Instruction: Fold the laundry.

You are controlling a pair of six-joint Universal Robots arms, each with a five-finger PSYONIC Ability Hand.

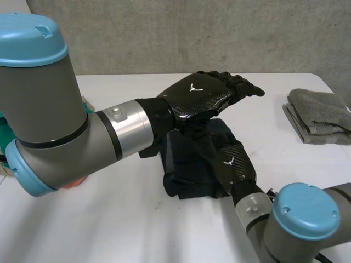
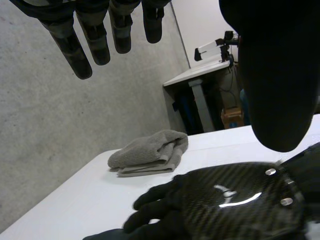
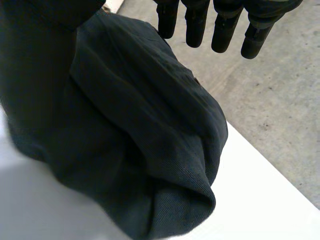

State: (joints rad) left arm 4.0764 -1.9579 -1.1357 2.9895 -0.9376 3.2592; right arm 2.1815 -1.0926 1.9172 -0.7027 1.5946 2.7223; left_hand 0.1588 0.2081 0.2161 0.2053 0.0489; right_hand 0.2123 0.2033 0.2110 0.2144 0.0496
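Dark cloth (image 1: pixel 184 164) is seen bundled in a loose heap near the middle of the white desk (image 1: pixel 109 219); in the right wrist view its rolled, rounded edge (image 3: pixel 140 140) is seen lying on the desk surface (image 3: pixel 270 200).

Right hand (image 1: pixel 236 163) is laid on the near right part of the heap, palm down. Its fingers (image 3: pixel 225 25) are held straight and spread past the cloth's far edge, with nothing pinched. From the left wrist view, the same hand's glossy back (image 2: pixel 235 200) is seen lying low.

Left hand (image 1: pixel 200 94) is held above the cloth and clear of it, over the right hand. Its fingers (image 2: pixel 80 55) are extended and kept well apart from the thumb; nothing is held.

Grey towel (image 1: pixel 318 115), folded, is noted at the desk's far right edge, well apart from the dark cloth. It is also seen beyond the right hand (image 2: pixel 150 156).
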